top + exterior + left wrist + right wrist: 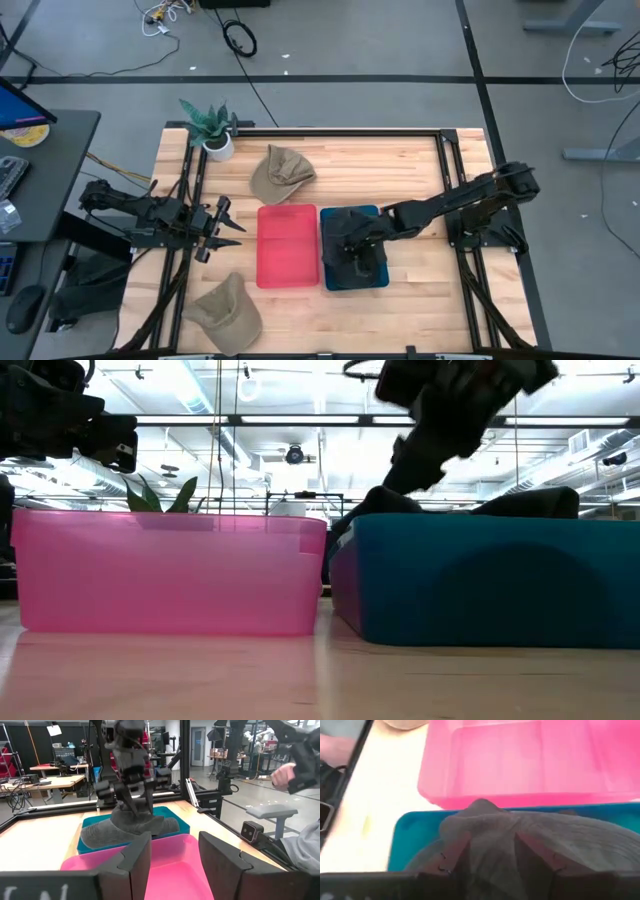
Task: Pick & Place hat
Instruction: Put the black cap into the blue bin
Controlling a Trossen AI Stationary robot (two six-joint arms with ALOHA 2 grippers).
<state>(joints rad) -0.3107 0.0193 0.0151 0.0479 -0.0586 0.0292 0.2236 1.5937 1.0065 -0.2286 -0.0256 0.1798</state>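
- Right gripper (352,243) over the blue bin (372,281), near the bench's middle, fingers part open just above the dark hat (131,826) resting in it.
- Left gripper (228,228) waits open by the left edge.
- Judgement: call it placed only once the hat sits fully inside the bin.

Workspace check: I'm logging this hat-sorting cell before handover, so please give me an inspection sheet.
Surface: wooden table, framed by black rails.
Job's things: dark hat in blue bin; pink bin holds no hat; two tan hats loose, one behind the bins, one at the front left.
Clutter: potted plant at back left corner.
Grippers: right end effector part open over dark hat in blue bin; left end effector open, beside pink bin.
Cables: loose cable on floor.
Surroundings: person's hand beyond table.
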